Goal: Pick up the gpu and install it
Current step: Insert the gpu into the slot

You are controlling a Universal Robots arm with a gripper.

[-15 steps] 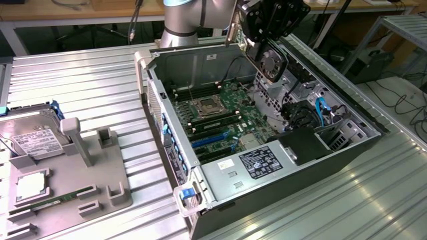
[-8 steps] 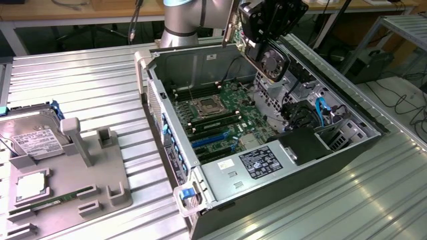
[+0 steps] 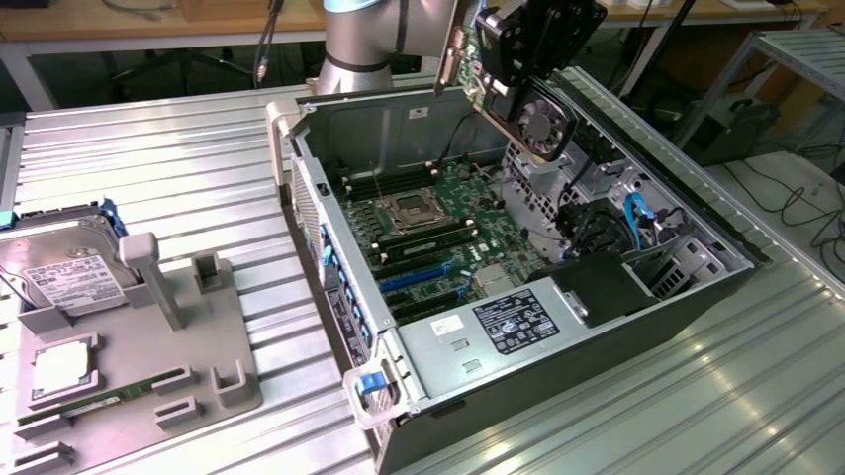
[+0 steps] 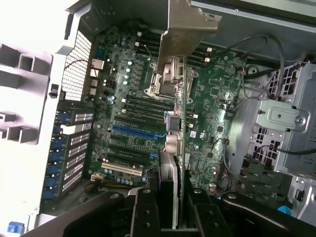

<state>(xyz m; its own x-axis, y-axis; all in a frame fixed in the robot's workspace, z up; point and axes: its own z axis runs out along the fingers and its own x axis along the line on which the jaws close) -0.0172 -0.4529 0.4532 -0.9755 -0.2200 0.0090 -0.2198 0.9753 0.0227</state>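
The gpu (image 3: 535,117), a green card with a black shroud and one round fan, hangs tilted above the back of the open computer case (image 3: 528,341). My gripper (image 3: 539,45) is shut on its upper edge. In the wrist view the gpu (image 4: 187,29) is seen edge-on, silver bracket leading, between my black fingers (image 4: 143,212), with the gripper (image 4: 174,200) shut on it. Below it lies the green motherboard (image 4: 212,98) with its blue slot (image 4: 133,132) and black slots. That motherboard (image 3: 436,228) and blue slot (image 3: 416,277) lie well below the card.
A grey parts fixture (image 3: 172,336) at the exterior view's left holds a silver hard drive (image 3: 66,277) and a thin RAM stick (image 3: 119,391). Inside the case are a drive cage with cables (image 3: 634,228) and a labelled power supply (image 3: 521,322). The ribbed metal table (image 3: 687,396) surrounds the case.
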